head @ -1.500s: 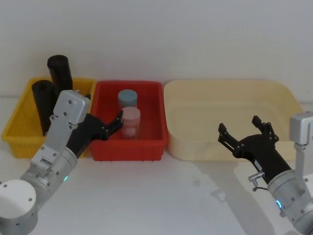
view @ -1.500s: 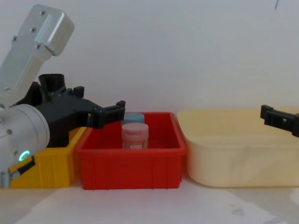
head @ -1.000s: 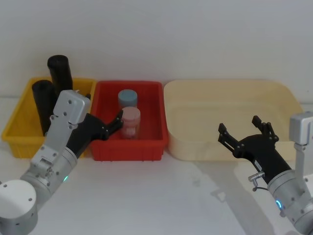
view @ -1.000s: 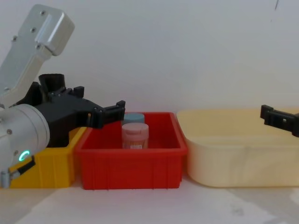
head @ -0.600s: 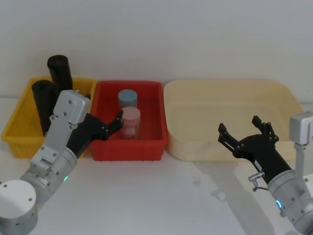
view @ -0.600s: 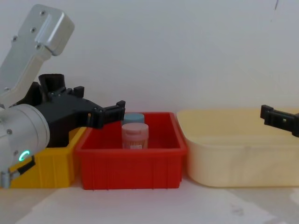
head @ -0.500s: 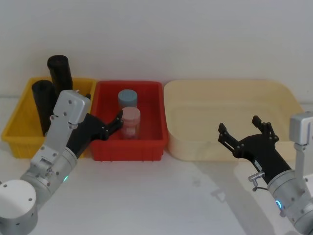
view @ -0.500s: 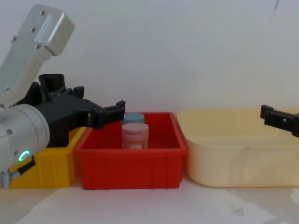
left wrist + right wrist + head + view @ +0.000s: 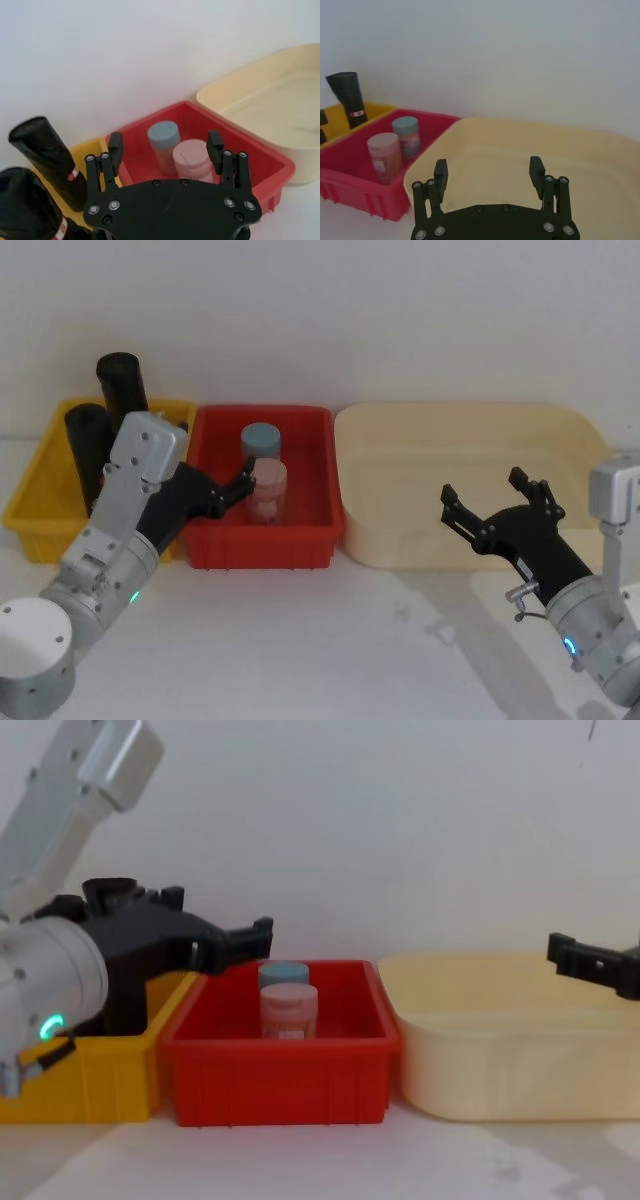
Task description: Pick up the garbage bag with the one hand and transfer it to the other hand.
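Left pincer (image 9: pixel 214 452), on the green-lit arm, hung with its fingers spread wide and empty above the seam between the yellow bin (image 9: pixel 30 502) and the red bin (image 9: pixel 262 545). I saw the garbage bag (image 9: pixel 122 385) standing upright in the yellow bin, to that pincer's left and beyond it, outside its fingers and apart from them. A second black roll (image 9: pixel 85 440) stood just beside the bag, left of the pincer's wrist. Right pincer (image 9: pixel 483 486), also spread and empty, hovered at the near wall of the cream tub (image 9: pixel 450 455). Compared with half a second before, both pincers had risen a little, and the right one had shifted slightly left.
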Controlling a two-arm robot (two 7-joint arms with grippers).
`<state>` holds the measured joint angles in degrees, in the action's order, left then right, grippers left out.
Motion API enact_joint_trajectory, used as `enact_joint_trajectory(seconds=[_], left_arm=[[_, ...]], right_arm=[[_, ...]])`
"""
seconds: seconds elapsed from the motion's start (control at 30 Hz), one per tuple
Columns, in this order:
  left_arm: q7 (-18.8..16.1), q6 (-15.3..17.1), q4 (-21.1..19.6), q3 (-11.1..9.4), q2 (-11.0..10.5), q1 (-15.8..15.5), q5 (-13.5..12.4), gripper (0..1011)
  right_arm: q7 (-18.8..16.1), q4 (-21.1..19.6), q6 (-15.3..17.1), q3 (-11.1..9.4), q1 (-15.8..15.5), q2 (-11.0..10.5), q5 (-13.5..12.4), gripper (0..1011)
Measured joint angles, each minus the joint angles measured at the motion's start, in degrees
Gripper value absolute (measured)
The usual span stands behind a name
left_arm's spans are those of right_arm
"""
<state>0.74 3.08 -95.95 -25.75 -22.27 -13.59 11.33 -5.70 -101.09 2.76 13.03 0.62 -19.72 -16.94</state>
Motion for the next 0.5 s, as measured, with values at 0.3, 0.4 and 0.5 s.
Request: enact_joint_trajectory(seconds=[0.3,0.4,0.5], left_arm=[[-0.4,7.4,-11.2,4.2,-3.2,4.3,2.0,1000],[-0.8,9.8,-14.9,6.8,-4.6,6.8,3.2,1000],[-1.0,12.0,-18.4,10.1,-6.1,9.8,4.7,1000]], right_arm=[[-4.8,0.4,2.5,0.7,4.1,-0.7,-2.0,1004],[-6.7,0.9,3.6,1.2,6.2,-0.8,-2.8,1004],[-8.6,1.9,4.7,2.1,8.6,-0.7,-3.5,1004]])
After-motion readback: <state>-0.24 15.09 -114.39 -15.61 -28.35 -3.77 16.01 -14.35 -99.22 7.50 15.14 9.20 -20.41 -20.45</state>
